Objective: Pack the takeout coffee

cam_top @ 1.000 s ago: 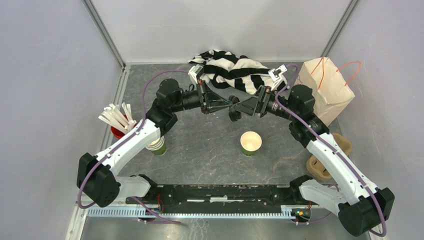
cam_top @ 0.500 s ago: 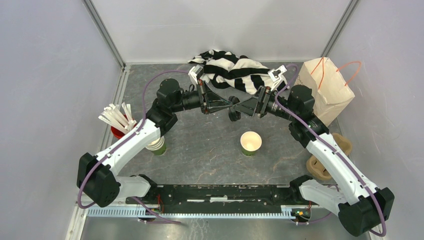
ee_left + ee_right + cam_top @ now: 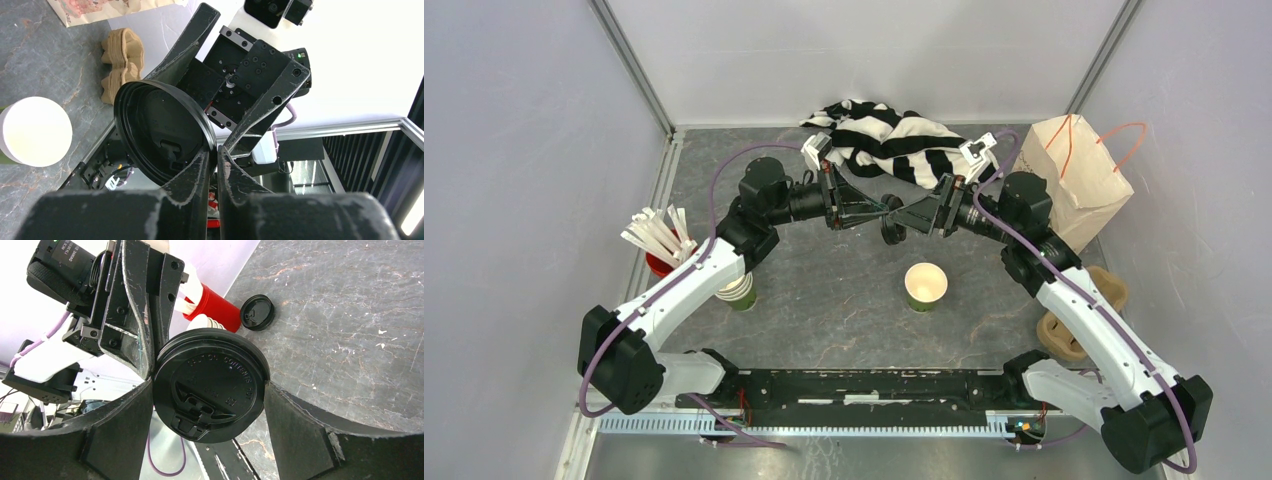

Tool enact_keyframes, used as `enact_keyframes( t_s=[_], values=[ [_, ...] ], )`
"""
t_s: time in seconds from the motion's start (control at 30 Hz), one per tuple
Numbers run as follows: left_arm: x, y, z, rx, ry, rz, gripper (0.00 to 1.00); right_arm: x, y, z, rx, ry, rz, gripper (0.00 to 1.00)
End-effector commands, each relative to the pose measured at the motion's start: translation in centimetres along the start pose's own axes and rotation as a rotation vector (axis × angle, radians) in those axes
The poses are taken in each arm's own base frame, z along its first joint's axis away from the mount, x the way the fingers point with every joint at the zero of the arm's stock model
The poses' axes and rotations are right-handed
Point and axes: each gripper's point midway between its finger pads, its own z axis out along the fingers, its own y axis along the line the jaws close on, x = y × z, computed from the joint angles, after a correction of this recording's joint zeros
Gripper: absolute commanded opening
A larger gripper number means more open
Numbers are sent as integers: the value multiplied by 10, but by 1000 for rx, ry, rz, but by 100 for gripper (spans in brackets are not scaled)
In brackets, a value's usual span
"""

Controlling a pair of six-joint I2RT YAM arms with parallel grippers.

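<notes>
Gray table [image 3: 824,300]; lid [image 3: 210,385], "CONTENTS" embossed prob., in left fingers [image 3: 192,185], right fingers [image 3: 295,430].

Soft, even light from above fills the overhead view: the grey table [image 3: 844,300] carries only faint, short shadows beneath the arms, detail is sharp throughout, and the corner posts [image 3: 629,65] lean outward toward the picture's edges. The left wrist view faces a blown-out white background, so the held black lid [image 3: 160,135] and the left gripper's fingers [image 3: 192,175] read as near silhouettes, with the closest finger bases blurred. In the right wrist view the lid takes a dull sheen and its raised lettering is legible. The right gripper's fingers [image 3: 300,435] are soft and dark, while the table's veining is crisp.
</notes>
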Motion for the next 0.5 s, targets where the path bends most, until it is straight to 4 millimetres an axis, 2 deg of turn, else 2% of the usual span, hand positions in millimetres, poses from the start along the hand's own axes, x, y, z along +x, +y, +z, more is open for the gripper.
enact_keyframes(
  t_s=[0.0, 0.1, 0.27, 0.37, 0.47],
  values=[
    [4, -11, -2, 17, 16, 59, 20, -8, 8, -3, -19, -44, -43, 81],
    [4, -12, -3, 18, 14, 63, 24, -8, 7, -3, -12, -47, -39, 81],
    [0, 0, -9, -58, -13, 94, 46, -2, 0, -6, 30, -34, -32, 81],
    [-7, 8, -20, -109, -50, 121, 57, 4, -16, -14, 125, 8, -63, 82],
    [-15, 22, -34, -186, -91, 138, 67, 9, -37, -30, 279, 69, -154, 82]
  ],
)
